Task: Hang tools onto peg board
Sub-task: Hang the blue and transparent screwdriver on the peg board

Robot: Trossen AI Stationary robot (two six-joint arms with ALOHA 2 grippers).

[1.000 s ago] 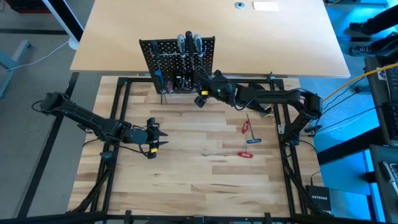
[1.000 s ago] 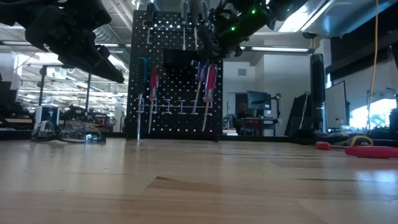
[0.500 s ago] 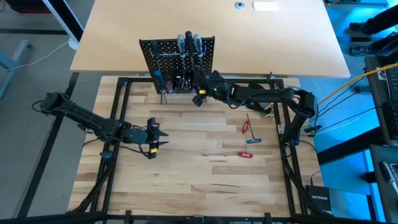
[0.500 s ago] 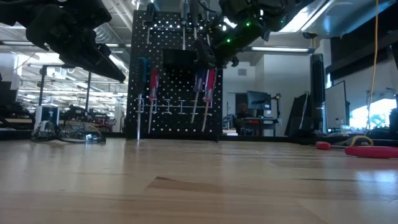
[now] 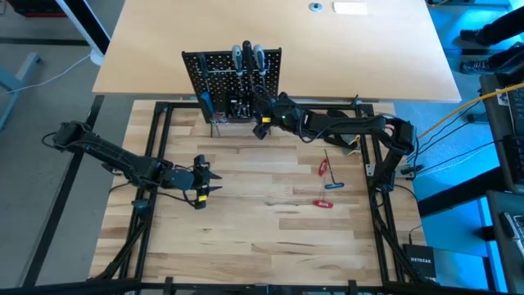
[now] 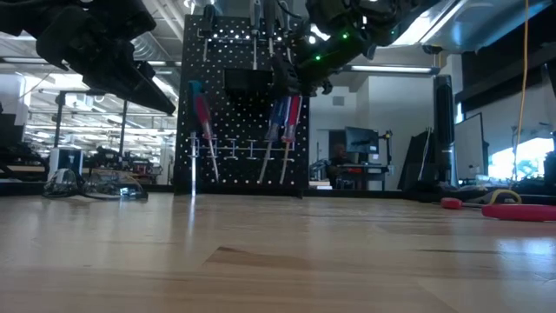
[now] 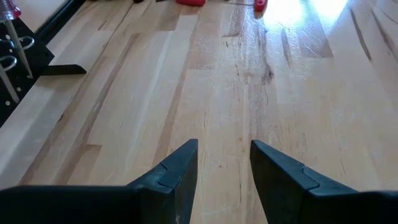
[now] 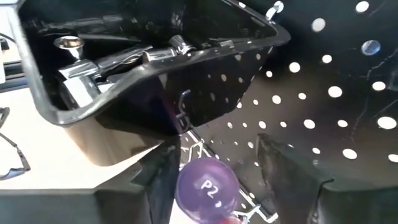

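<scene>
1. High view: the right gripper (image 5: 264, 123) is reaching against the peg board (image 5: 233, 82), which is standing upright at the table's (image 5: 262, 238) far edge so the tools can hang. The left gripper (image 5: 206, 181) is waiting mid-table, holding nothing. Red-handled tools (image 5: 326, 187) are lying unhung.
2. Low view: the hung screwdrivers (image 6: 280, 122) are showing, dangling slightly tilted.
3. Left wrist view: its fingers (image 7: 180, 171) are standing parted over bare wood.
4. Right wrist view: a purple handle end (image 8: 206, 185) marked P2 is sitting between parted fingers (image 8: 289, 168), seemingly untouched, beneath a black bin (image 8: 143, 68).
</scene>
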